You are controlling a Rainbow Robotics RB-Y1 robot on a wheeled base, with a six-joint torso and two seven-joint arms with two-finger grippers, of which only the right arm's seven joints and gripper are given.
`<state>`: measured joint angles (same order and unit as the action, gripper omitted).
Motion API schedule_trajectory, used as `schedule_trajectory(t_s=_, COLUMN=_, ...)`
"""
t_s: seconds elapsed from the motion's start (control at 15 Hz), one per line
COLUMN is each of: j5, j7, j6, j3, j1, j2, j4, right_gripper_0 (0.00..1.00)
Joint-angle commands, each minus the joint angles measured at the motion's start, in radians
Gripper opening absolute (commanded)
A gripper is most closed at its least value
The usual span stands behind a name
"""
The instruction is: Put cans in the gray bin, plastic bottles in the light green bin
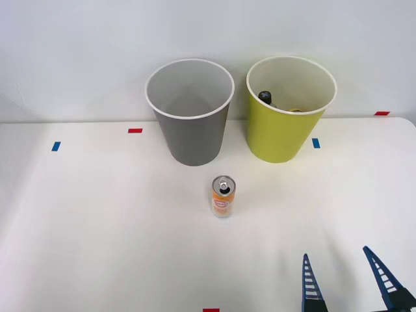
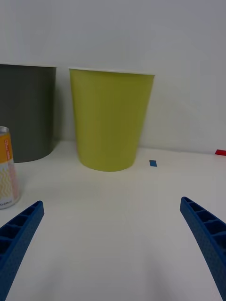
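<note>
Your white table (image 1: 97, 227) spreads wide ahead of the jaws, carrying everything in play. Beyond the jaws, at the table's far edge against the wall, stand the two bins side by side and just apart: the gray bin (image 1: 190, 117) off to the jaws' left, its pale inside showing nothing, and the light green bin (image 1: 286, 114) more nearly straight ahead, with a dark bottle top (image 1: 265, 97) showing inside it. From the wrist camera you see the light green bin (image 2: 110, 120) dead ahead between the fingers and the gray bin (image 2: 26, 113) beside it.

Your right gripper (image 1: 348, 283) hangs low over the near table with its blue ribbed fingers (image 1: 309, 283) spread wide and nothing between them.

The orange-and-white can (image 1: 223, 195) stands upright ahead of the jaws and to their left, in front of the gap between the bins and well apart from the fingers; in the wrist view the can (image 2: 8, 169) sits just outside the left finger.

Small blue and red tape marks (image 1: 134, 130) dot the table.
</note>
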<state>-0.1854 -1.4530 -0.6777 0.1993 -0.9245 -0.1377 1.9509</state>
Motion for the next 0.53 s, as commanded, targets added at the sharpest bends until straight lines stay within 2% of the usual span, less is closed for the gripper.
schedule_trajectory(t_s=0.07, j5=-0.002, j7=-0.030, j6=-0.065, j3=0.011, j1=-0.030, j2=0.009, j4=-0.037, right_gripper_0=1.00)
schedule_trajectory(t_s=0.2, j5=-0.003, j7=-0.041, j6=-0.155, j3=0.006, j1=-0.007, j2=0.017, j4=-0.126, right_gripper_0=1.00)
schedule_trajectory(t_s=0.4, j5=-0.069, j7=-0.064, j6=-0.169, j3=0.019, j1=-0.031, j2=0.015, j4=-0.135, right_gripper_0=1.00)
schedule_trajectory(t_s=0.53, j5=-0.075, j7=-0.070, j6=-0.168, j3=0.045, j1=-0.031, j2=0.000, j4=-0.147, right_gripper_0=1.00)
